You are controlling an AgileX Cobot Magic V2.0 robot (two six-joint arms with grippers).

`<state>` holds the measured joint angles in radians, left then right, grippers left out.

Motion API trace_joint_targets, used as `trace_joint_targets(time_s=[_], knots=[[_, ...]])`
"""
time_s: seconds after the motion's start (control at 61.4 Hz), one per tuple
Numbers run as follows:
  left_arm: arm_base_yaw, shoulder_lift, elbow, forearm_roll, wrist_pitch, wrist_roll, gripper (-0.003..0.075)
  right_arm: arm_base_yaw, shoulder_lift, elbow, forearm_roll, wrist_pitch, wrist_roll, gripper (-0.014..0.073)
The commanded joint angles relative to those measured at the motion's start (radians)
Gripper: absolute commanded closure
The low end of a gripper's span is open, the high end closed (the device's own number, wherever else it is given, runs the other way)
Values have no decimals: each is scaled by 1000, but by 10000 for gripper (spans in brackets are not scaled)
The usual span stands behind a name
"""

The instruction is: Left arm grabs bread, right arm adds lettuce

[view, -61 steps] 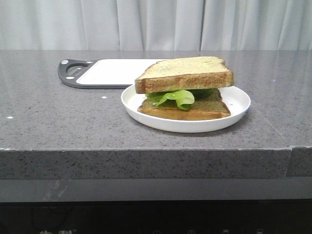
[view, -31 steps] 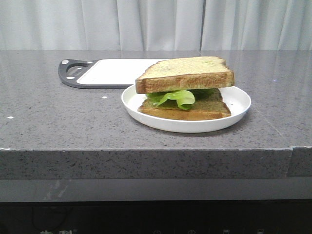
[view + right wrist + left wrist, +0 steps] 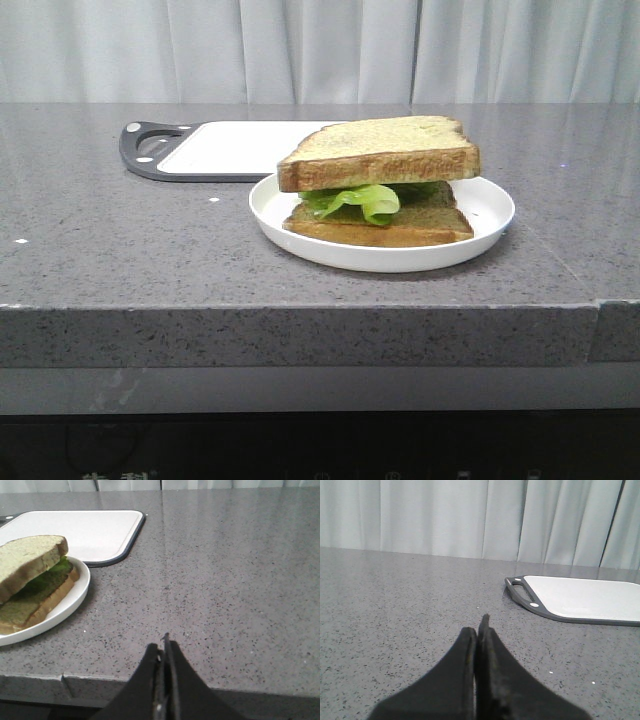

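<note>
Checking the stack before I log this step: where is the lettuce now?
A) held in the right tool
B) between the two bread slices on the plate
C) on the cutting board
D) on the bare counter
B: in the front view the lettuce sits under the bread and on the lower slice, all on the white plate; the right tool is shut and empty.

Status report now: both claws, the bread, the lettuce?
Left claw shut, empty. Right claw shut, empty. Bread tops lettuce and lower slice on white plate. Nothing obstructs.
</note>
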<state>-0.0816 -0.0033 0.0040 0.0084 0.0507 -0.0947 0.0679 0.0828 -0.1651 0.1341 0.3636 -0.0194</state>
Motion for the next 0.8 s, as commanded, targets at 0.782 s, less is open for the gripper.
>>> trace_joint_targets(time_s=[0.782], knots=[[1, -18, 5, -8, -83, -8, 741, -6, -113, 189, -9, -332, -2, 711]])
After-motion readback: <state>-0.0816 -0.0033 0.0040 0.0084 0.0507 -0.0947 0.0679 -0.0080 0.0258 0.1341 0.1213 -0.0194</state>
